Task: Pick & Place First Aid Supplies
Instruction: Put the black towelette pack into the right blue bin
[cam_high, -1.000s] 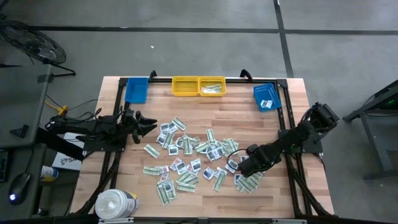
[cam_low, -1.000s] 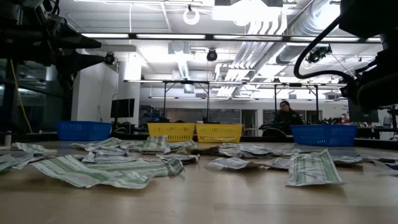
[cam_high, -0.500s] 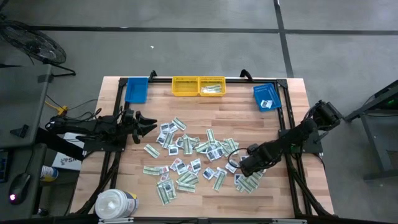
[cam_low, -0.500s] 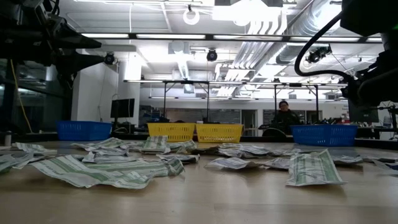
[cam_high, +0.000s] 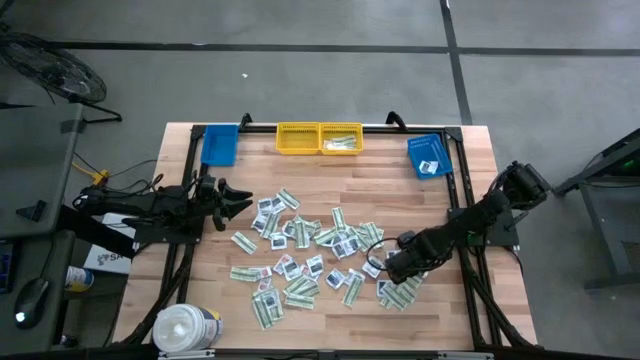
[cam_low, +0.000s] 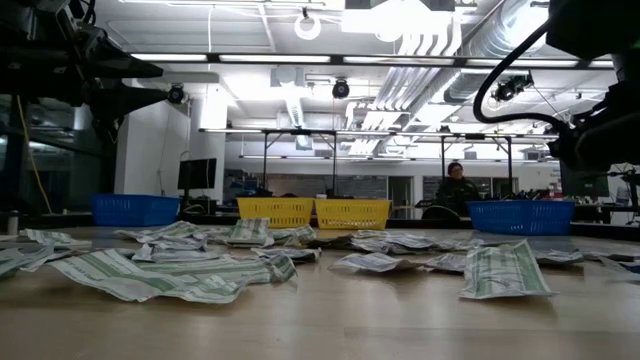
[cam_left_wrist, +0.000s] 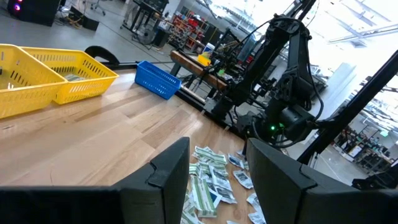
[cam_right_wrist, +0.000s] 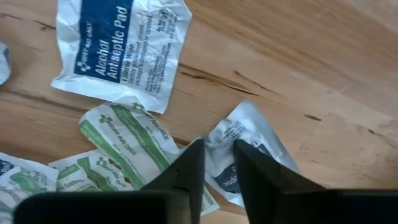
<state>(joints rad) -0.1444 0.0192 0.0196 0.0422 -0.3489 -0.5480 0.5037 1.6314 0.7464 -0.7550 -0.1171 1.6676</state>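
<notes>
Two yellow bins (cam_high: 320, 138); two blue bins (cam_high: 220, 144); dozens packets (cam_high: 310, 255).

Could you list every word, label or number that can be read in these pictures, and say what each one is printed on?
"Alcohol Antiseptic Pad": on the white packet with the dark blue panel, right wrist view.
Smaller lines on that same packet: too small to read.
Print on the green-striped packet: too blurred to read.
Print on the crumpled packet at the right gripper: not readable.
Packets in the high and low views: too small to read.

Bare wood between the packet scatter (cam_high: 320, 250) and far bins (cam_high: 320, 138); white tub (cam_high: 183, 328) at near-left corner.
</notes>
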